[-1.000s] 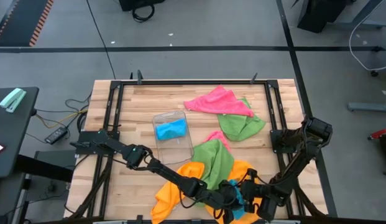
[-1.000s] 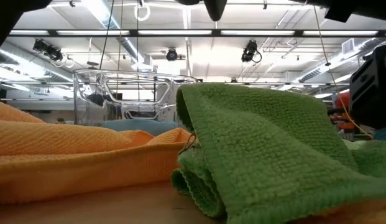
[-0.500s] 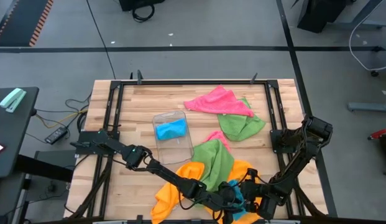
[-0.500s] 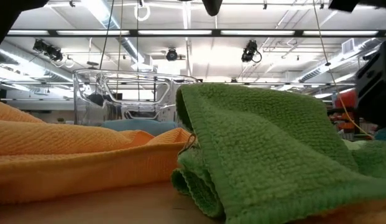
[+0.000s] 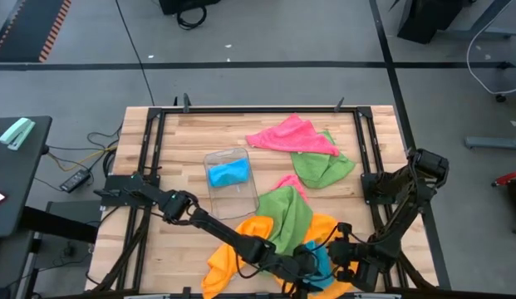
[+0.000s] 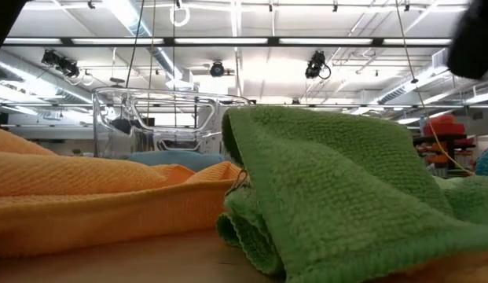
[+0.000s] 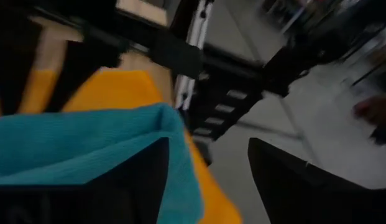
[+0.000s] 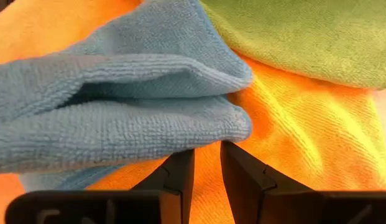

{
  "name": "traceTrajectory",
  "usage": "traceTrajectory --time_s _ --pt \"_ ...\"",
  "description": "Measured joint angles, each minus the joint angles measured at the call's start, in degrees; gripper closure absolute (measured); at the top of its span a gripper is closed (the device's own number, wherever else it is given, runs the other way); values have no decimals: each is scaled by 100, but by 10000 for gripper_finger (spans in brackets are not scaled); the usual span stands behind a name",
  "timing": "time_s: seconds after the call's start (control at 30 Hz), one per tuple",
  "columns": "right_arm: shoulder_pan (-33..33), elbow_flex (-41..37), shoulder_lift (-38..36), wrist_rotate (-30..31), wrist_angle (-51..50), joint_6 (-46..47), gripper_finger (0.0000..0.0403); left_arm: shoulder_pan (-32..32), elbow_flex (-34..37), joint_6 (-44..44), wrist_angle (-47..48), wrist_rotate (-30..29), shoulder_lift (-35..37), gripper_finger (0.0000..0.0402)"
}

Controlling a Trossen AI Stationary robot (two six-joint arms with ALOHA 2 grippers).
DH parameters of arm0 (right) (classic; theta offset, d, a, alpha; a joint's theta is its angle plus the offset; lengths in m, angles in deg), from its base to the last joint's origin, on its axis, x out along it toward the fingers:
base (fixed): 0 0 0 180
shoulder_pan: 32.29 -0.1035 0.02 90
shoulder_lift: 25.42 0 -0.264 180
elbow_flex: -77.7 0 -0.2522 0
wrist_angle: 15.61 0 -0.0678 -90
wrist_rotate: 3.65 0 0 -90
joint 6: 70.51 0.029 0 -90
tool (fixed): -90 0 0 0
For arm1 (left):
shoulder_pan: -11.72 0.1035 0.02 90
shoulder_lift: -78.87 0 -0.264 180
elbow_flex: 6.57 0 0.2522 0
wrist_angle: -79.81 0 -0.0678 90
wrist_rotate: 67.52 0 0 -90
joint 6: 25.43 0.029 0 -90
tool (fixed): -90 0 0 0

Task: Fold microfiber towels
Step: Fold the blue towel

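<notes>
At the worktop's near edge, the left gripper [image 5: 301,267] is spreading its fingers off the blue towel [image 8: 118,93], releasing it, while the right gripper [image 8: 205,163], fingers nearly together, is pinching its fold.

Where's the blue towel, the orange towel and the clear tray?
blue towel [image 8: 118,106], right wrist view, its folded middle.
orange towel [image 6: 86,196], low view, its front fold.
clear tray [image 5: 233,158], high view, its far rim.
</notes>
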Motion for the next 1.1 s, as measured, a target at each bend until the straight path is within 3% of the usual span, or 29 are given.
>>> traceTrajectory --time_s 0.2,0.37,0.5,0.67,0.9,1.1 --pt "-32 -7 -158 -217 -308 139 315 156 2 254 1513 -155 193 201" --pt "-159 -4 -709 -210 -295 281 315 327 -2 227 1874 -86 223 217" --pt "-294 -4 -993 -232 -22 975 311 415 4 214 2018 75 160 226" --pt "-361 0 -929 -226 923 1315 274 446 -2 338 1945 81 162 233" --pt "-125 -2 -519 9 1085 1867 204 434 0 363 2152 86 162 241" --pt "71 -2 -483 -102 1619 1474 194 400 0 358 2286 145 162 242"
